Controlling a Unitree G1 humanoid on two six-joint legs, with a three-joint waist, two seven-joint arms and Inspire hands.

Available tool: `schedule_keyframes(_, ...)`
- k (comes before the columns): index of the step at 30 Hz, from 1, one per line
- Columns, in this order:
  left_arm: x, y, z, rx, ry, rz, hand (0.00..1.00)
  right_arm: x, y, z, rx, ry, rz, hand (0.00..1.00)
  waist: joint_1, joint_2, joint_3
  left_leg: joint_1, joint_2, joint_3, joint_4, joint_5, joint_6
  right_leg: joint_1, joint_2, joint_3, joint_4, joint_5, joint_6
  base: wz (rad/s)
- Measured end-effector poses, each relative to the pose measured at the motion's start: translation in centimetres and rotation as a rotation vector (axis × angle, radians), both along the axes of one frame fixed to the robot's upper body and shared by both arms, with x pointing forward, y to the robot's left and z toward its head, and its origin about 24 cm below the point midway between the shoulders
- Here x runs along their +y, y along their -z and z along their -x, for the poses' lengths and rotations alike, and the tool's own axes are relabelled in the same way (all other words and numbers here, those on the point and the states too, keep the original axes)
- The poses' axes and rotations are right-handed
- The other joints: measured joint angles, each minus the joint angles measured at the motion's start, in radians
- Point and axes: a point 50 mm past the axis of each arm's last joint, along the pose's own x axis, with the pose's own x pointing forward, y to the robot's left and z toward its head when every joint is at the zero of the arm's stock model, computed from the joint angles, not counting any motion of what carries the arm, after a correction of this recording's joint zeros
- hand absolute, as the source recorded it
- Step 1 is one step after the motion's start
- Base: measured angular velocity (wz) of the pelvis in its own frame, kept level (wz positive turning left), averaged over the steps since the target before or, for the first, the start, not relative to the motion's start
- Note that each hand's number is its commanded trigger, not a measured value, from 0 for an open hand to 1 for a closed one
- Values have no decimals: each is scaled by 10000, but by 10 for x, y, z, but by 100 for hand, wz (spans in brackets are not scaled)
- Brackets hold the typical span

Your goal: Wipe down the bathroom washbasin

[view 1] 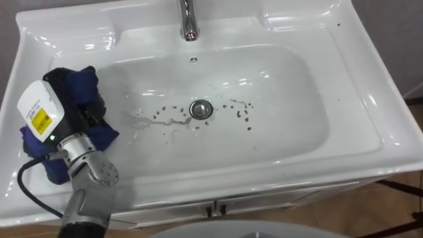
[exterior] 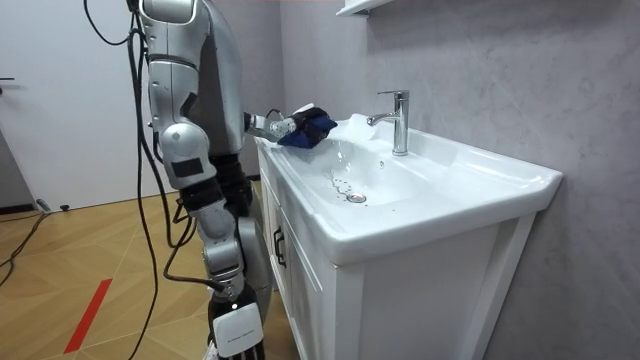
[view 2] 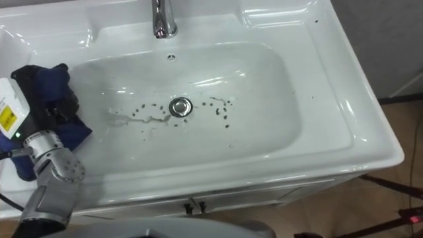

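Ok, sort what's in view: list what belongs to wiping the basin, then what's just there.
For the job: basin, blue cloth in the left hand, dark specks around the drain.
Just there: faucet, cabinet under the basin, red strip on the floor.

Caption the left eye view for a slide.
Left hand holds blue cloth at basin left rim; dark specks surround the drain.

Left hand [view 1: 74, 114] half-buried in cloth [view 1: 78, 79], tap [view 1: 189, 20] cropped
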Motion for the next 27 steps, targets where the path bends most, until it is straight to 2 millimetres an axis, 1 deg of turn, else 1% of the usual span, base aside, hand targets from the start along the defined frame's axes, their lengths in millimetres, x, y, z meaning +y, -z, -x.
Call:
schedule_keyframes(3,-3,-1,-1,-70,139,12,100,1,0,0,-31,-38,-33,0,-83,101,-23,3,-22,26,8,0,0,16,-2,42,-14,19,27,1)
schedule_keyframes(5,-10,-11,-6,-575,431,-15,100,1,0,1,-24,-37,-49,0,-90,111,-21,23,-29,32,6,0,0,12,3,48,-11,24,34,2)
schedule_keyframes(8,-13,-21,-8,-1108,580,-142,100,0,1,3,79,-50,-28,0,-128,143,-16,45,-28,64,6,0,0,65,12,56,-14,25,35,0)
schedule_keyframes(11,-14,-23,-9,-1231,644,-141,100,0,1,5,173,-39,-56,0,-229,187,-11,62,-25,85,8,0,0,88,7,61,-23,24,36,0)
schedule_keyframes(13,-16,-23,-9,-1262,745,-190,100,0,1,6,212,-32,-70,0,-234,188,-10,62,-24,88,7,1,0,86,7,69,-22,24,36,0)
schedule_keyframes(17,-23,-22,-10,-1232,1067,-133,100,1,1,4,180,-66,-121,0,-239,146,11,36,-25,115,-3,1,0,24,24,86,-11,24,36,0)
schedule_keyframes(22,-28,-21,-11,-1215,1302,-76,100,2,1,1,148,-193,-159,0,-239,33,73,29,-26,139,-4,1,0,2,43,92,-15,23,38,0)
schedule_keyframes(27,-34,-19,-11,-1122,1583,-3,100,5,2,0,236,-454,-363,0,-233,-57,65,41,-25,174,-12,0,0,-7,42,100,-35,23,38,0)
